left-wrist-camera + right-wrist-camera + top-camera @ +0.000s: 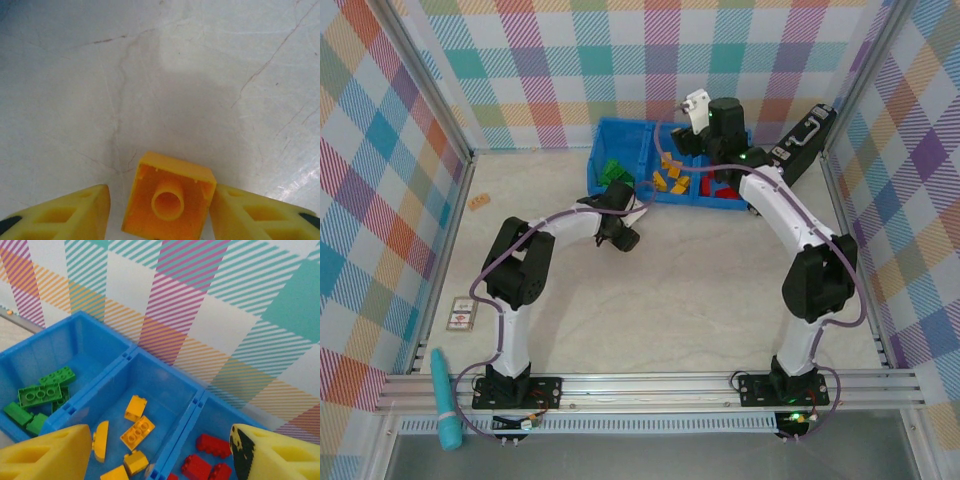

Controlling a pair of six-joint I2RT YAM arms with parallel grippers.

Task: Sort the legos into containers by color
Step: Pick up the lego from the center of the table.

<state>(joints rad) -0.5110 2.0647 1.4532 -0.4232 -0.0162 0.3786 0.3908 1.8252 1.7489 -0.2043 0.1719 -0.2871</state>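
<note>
Apparently loose, orange brick (169, 200) between left fingers (65, 212), card (463, 315) print unreadable

Three compartments (161, 381); inside, five yellow bricks (137, 432), roughly five green (40, 395), four red (213, 445)

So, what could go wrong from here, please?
The yellow brick sits skewed and off-centre in the left claw, close to one finger with a gap at the other; closing may twist or flick it. The right claw hangs open over the blue tray, so the arms could clash there.
</note>
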